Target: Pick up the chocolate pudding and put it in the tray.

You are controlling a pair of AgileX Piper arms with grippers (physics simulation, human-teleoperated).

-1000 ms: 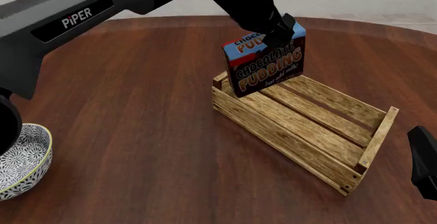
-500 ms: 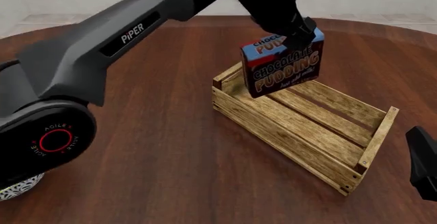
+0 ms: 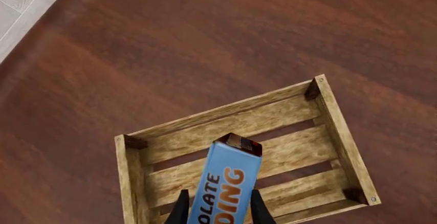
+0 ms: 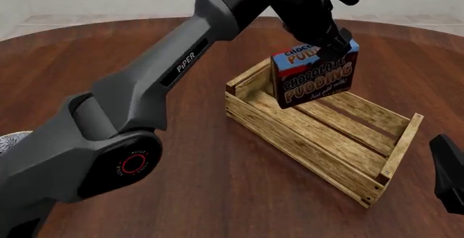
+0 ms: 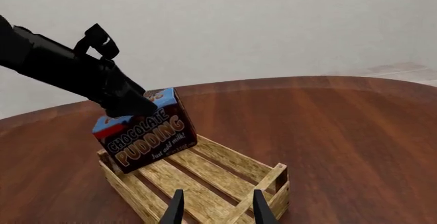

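Pudding (image 4: 316,74): I am holding it aloft, tilted, in my left pincer (image 4: 335,38), jaws clamped on its upper end. It is hanging over the tray (image 4: 327,135), above the far end, floor straight below. Right pincer (image 5: 216,207): idling open, beside the tray's near end.

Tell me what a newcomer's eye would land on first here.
The chocolate pudding, pinched in the left tool, hangs tilted above the far end of the tray at the table's middle. Next comes the long grey left arm, sweeping in from the near left.
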